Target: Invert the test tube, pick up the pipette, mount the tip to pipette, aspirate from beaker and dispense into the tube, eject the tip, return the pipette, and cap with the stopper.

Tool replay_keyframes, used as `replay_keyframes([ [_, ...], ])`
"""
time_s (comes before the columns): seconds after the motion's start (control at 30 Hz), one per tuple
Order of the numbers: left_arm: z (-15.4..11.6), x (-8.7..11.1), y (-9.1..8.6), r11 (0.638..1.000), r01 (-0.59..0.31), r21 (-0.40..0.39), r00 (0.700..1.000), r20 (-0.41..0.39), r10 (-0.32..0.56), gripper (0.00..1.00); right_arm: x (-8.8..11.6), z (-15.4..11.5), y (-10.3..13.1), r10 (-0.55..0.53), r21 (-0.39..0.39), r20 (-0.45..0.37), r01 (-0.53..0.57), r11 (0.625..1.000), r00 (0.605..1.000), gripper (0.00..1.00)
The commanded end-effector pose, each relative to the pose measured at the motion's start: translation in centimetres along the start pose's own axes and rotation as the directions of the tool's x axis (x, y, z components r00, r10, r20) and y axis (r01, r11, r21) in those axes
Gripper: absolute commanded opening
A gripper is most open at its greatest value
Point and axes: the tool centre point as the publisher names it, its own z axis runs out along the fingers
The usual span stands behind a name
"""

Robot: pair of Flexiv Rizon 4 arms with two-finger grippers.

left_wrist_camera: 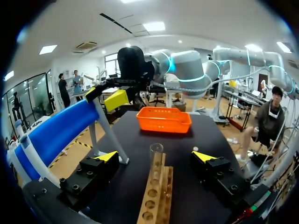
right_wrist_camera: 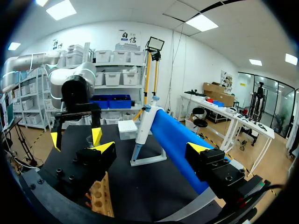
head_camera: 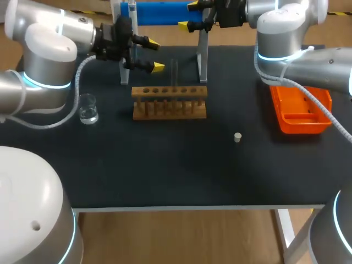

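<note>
A clear test tube (head_camera: 174,72) (left_wrist_camera: 156,150) stands upright in the wooden rack (head_camera: 169,103) (left_wrist_camera: 156,196) (right_wrist_camera: 100,198). My left gripper (head_camera: 155,55) (left_wrist_camera: 155,157) hovers open just left of the tube, level with its upper part; the tube lies ahead between the fingers, untouched. The white pipette (head_camera: 159,12) (left_wrist_camera: 56,133) (right_wrist_camera: 175,140) rests on its stand at the back. My right gripper (head_camera: 188,15) (right_wrist_camera: 152,148) is open beside the stand's right end, holding nothing. The glass beaker (head_camera: 88,108) (right_wrist_camera: 89,139) sits at the left. A small white stopper (head_camera: 237,137) (left_wrist_camera: 195,149) lies right of centre.
An orange tray (head_camera: 300,107) (left_wrist_camera: 163,119) sits at the right side of the black table. A white tip box (right_wrist_camera: 127,129) stands beyond the pipette stand (head_camera: 203,60). The left arm's cable (head_camera: 77,82) hangs above the beaker.
</note>
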Motion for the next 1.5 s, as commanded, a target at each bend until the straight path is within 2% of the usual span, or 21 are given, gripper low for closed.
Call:
replay_keyframes([
  [0.03,1.1,-0.6,0.0,1.000,-0.002,-0.010,1.000,-0.021,0.002,1.00,0.0,-0.1,0.0,0.000,0.003,-0.002,0.000,1.000,1.000,1.00],
  [0.3,2.8,-0.5,0.4,0.999,0.010,-0.036,1.000,0.004,-0.010,1.00,0.0,-0.1,0.0,0.000,0.003,-0.002,0.000,1.000,1.000,1.00],
  [0.67,5.4,-0.9,0.8,0.997,0.006,-0.071,1.000,-0.013,-0.007,1.00,0.0,-0.1,0.0,0.000,0.003,-0.002,0.000,1.000,1.000,1.00],
  [1.13,6.8,-0.5,2.2,0.995,0.032,-0.099,0.999,0.026,-0.029,1.00,0.0,-0.1,0.0,0.000,0.003,-0.002,0.000,1.000,1.000,1.00],
  [1.5,8.0,-0.2,3.3,0.990,0.038,-0.134,0.999,0.011,-0.037,1.00,0.0,-0.1,0.0,0.000,0.003,-0.002,0.000,1.000,1.000,1.00],
])
